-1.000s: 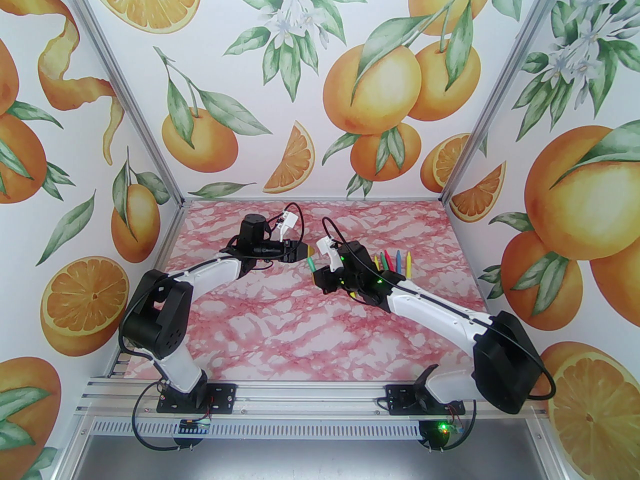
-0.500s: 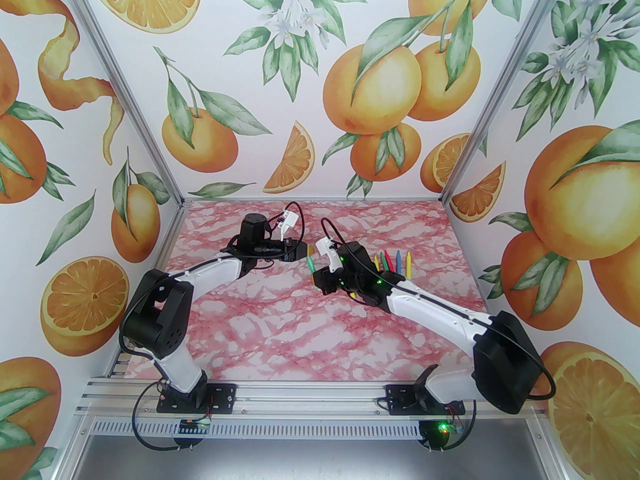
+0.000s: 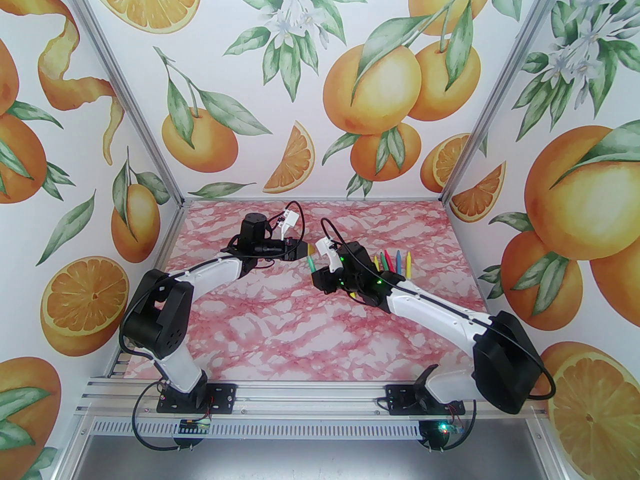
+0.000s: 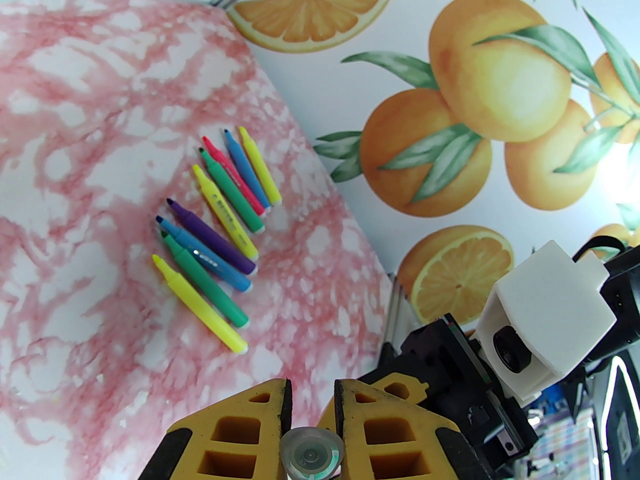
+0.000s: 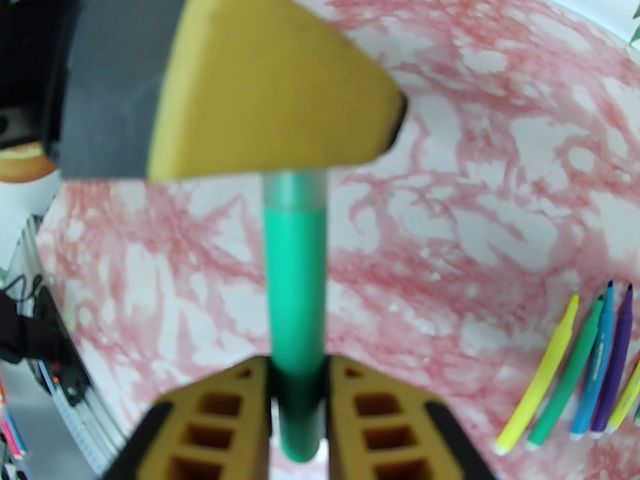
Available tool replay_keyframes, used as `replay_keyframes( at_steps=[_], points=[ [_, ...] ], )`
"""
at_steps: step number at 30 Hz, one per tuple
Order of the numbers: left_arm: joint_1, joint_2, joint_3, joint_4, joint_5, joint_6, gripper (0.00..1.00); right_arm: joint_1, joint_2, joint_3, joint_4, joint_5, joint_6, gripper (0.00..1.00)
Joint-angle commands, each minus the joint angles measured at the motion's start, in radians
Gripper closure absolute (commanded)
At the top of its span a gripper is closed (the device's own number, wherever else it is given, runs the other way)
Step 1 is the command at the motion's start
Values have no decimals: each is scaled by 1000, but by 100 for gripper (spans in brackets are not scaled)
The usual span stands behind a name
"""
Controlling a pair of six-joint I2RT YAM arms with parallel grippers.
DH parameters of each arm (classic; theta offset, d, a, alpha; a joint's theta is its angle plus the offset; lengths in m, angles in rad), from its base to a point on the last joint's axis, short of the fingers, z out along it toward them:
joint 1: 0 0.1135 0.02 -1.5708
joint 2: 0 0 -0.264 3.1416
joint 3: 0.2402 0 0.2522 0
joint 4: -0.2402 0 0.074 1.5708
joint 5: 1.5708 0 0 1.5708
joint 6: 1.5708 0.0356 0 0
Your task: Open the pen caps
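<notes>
Left claw (image 4: 312,387) was pinched down narrow on the pale see-through cap (image 4: 311,454) of the green marker (image 5: 296,278). From that wrist cam I could see the cap's round end poking out between my yellow fingers. Right claw (image 5: 297,364) was clamped on the barrel at the other end, one finger on each side and both touching it. So the marker hung in the air between my two claws, over the middle of the pink marbled table (image 4: 75,168), with the cap end toward my left arm. The cap looked seated on the barrel, no gap that I could make out. Off to the right, a bunch of other markers (image 4: 215,228) lay side by side on the table with bare tips: yellow, green, blue, purple, pink.
</notes>
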Motion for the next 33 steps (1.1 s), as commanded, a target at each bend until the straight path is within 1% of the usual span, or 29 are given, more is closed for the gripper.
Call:
replay_keyframes(
  at_steps=[1, 10, 14, 15, 20, 23, 28, 33],
  points=[
    [-2, -14, 22, 43, 5, -1, 100, 5, 8, 2, 30, -11, -7, 69],
    [0, -14, 25, 58, 17, -11, 100, 5, 39, 25, 40, -20, -9, 63],
    [-2, -16, 28, 59, 20, -14, 100, 6, 60, 33, 51, -32, -10, 64],
    [-1, -17, 27, 59, 18, -13, 100, 6, 63, 35, 52, -36, -10, 66],
    [-2, -21, 30, 45, -8, -3, 100, 6, 63, 38, 45, -49, -16, 84],
    [-1, -50, 28, 2, -92, 40, 100, 5, 57, 33, 10, -51, -26, 92],
    [7, -76, 26, -3, -179, 35, 100, 6, 24, -10, -28, -55, -45, 99],
    [28, -52, 36, 18, -204, -18, 100, 6, -17, -71, -46, -71, -67, 100]
  ],
)
